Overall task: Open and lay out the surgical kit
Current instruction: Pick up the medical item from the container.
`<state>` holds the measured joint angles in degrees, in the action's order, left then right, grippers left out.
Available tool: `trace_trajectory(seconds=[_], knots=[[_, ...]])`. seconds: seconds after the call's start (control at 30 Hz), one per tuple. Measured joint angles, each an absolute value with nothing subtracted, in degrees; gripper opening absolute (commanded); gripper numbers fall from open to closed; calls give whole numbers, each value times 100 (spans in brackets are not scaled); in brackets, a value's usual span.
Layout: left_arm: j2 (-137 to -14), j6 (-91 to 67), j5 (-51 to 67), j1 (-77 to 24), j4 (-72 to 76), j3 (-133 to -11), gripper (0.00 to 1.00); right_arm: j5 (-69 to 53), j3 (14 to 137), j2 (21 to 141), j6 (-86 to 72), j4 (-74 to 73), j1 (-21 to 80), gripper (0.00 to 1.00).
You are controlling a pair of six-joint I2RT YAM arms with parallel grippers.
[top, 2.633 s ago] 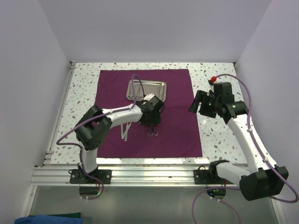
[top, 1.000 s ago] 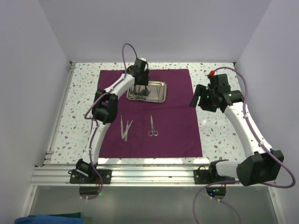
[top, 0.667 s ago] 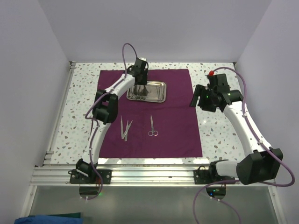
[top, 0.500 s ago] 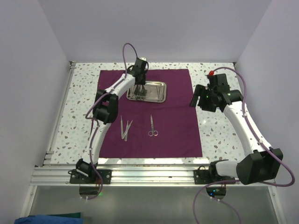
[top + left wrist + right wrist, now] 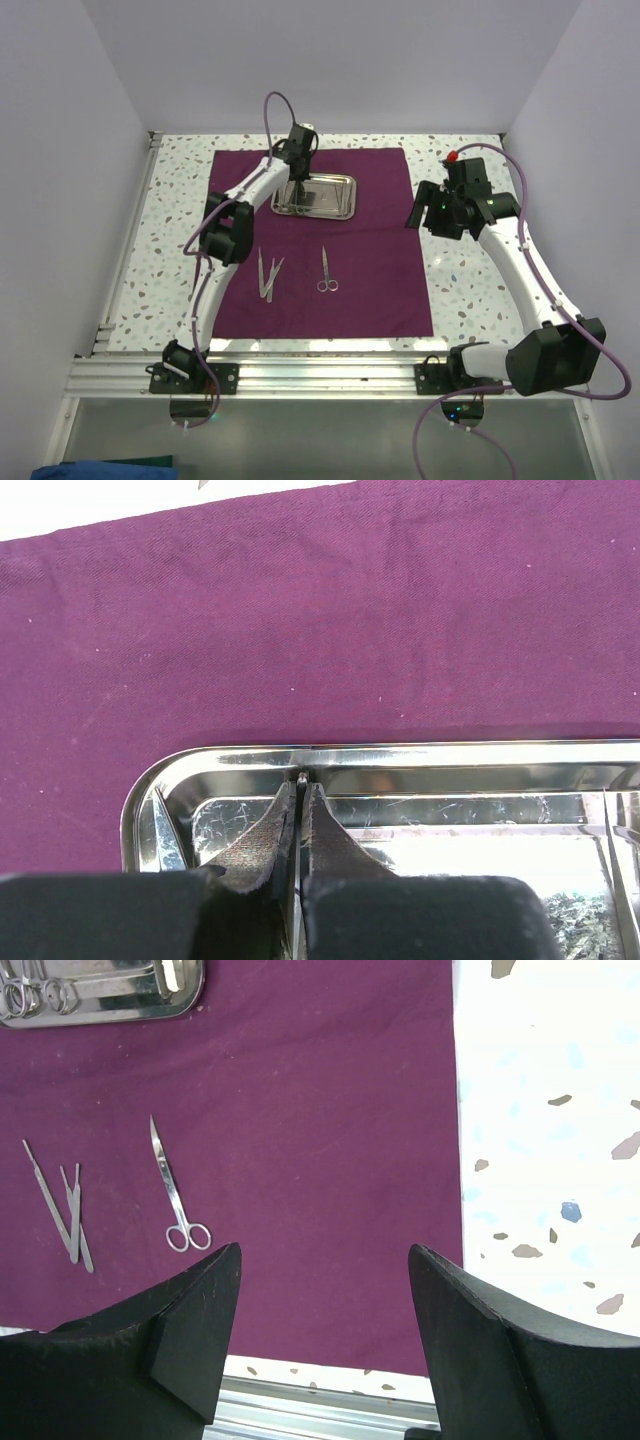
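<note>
Left wrist: tray [image 5: 400,752] beneath jaws

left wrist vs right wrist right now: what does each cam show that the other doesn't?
Left wrist only: the left gripper shut, seen close up, with its fingers down inside a corner of the steel tray.
Right wrist only: the right gripper open above the cloth, the scissors and tweezers lying on the cloth, and ring-handled instruments in the tray.
Both: the maroon cloth and the steel tray.
</note>
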<state>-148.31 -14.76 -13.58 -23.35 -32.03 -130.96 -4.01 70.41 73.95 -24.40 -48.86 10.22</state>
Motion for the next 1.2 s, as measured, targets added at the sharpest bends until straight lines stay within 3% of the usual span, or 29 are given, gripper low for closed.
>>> trace_trajectory(seconds=[0.67, 1.2], knots=[[-14687, -1743, -698, -2187, -3332, -13152, 0, -495, 7041, 7391, -2447, -4884, 1024, 72], [-13353, -2034, -576, -2182, -3380, -12790, 0, -558, 6936, 7144, -2486, -4831, 1022, 72]])
